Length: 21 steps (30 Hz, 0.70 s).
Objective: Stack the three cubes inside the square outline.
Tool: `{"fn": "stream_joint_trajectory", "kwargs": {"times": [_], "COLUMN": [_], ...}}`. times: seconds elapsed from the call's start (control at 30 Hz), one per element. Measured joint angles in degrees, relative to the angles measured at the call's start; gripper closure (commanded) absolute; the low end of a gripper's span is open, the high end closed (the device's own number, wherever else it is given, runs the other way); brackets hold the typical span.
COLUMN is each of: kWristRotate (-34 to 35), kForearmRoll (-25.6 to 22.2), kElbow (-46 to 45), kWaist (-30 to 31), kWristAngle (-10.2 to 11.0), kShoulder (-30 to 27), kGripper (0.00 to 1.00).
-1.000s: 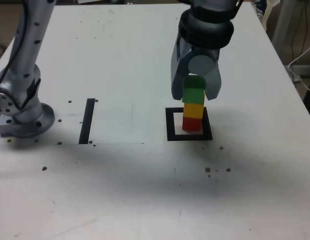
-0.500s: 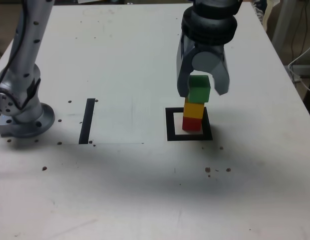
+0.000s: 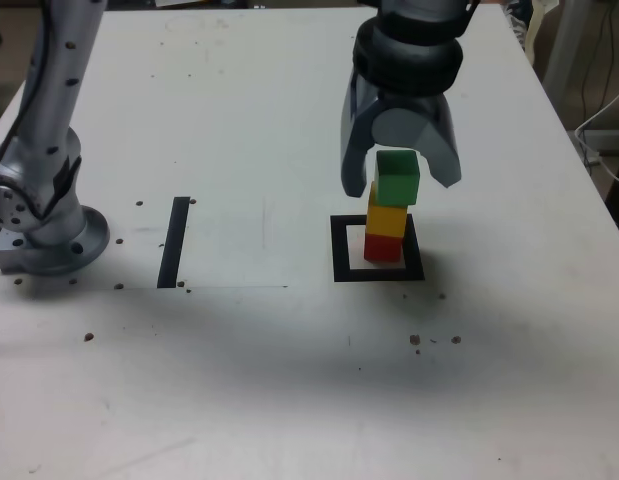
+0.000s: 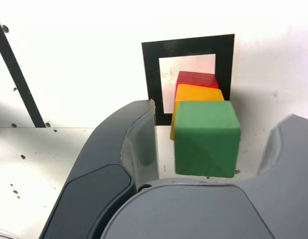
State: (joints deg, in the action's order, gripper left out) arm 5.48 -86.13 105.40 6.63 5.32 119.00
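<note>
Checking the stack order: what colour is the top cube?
Green, clearest in the wrist view.

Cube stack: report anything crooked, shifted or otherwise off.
The green cube sits twisted and nudged toward the exterior view's right on the yellow cube, so its edges do not line up. Yellow over the red cube looks aligned, inside the square outline. The jaws stand clear of the stack.

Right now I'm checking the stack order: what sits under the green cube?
Under the matte green cube sits the yellow cube, and below it the red cube, inside the black square outline. The touching faces between cubes are hidden.
</note>
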Motion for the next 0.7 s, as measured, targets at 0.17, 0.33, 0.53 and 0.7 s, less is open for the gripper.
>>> {"fn": "stream_joint_trajectory", "kwargs": {"times": [0.17,0.33,0.53,0.7], "kWristRotate": [0.59,0.63,-0.21,-1.19], "kForearmRoll": [0.08,0.37,0.48,0.20], "kElbow": [-0.45,-1.14,-2.44,-3.99], "kWaist": [0.51,0.61,0.68,1.25], "kWristAngle": [0.43,0.30,-0.60,-1.05], "kShoulder": [-1.58,-2.40,-3.94,-8.09], "kGripper": [0.00,0.00,0.00,0.00]}}
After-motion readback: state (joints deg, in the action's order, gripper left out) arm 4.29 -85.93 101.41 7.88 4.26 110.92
